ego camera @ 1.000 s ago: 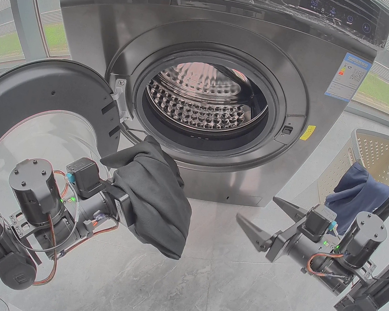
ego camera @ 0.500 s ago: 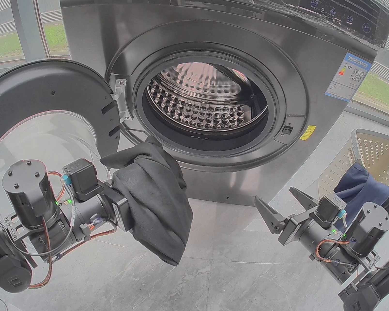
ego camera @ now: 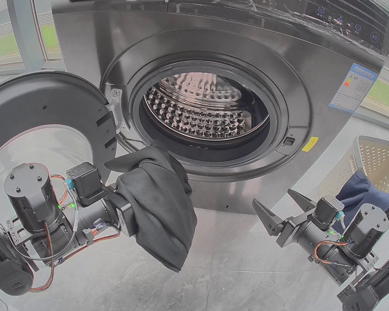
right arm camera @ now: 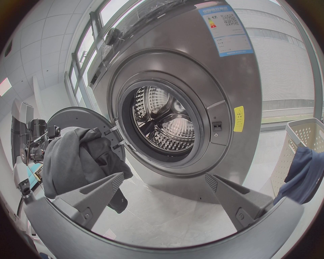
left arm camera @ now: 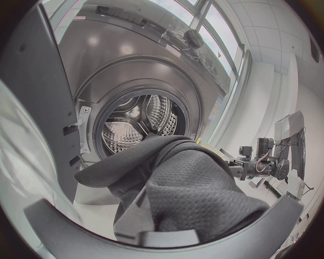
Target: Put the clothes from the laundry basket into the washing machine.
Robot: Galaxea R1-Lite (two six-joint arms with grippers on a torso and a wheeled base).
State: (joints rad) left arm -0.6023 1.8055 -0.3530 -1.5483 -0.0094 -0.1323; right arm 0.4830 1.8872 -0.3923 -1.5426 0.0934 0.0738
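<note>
A black garment [ego camera: 159,201] hangs over my left gripper [ego camera: 124,210], which is shut on it, low in front of the washing machine [ego camera: 214,39] and just below its open drum [ego camera: 202,110]. The cloth hides the left fingers; it also shows as the black garment [left arm camera: 182,182] in the left wrist view. My right gripper [ego camera: 278,206] is open and holds nothing, off to the right of the machine's front. Behind it, a blue garment [ego camera: 362,194] hangs over the rim of the beige laundry basket [ego camera: 385,161].
The round machine door [ego camera: 40,108] stands swung open on the left, right beside my left arm. Grey tiled floor [ego camera: 231,287] lies in front of the machine. Windows run behind it on both sides.
My right gripper has moved to the right, nearer the basket. The head view has shifted a little toward the machine. The left gripper still holds the black garment in about the same place.
</note>
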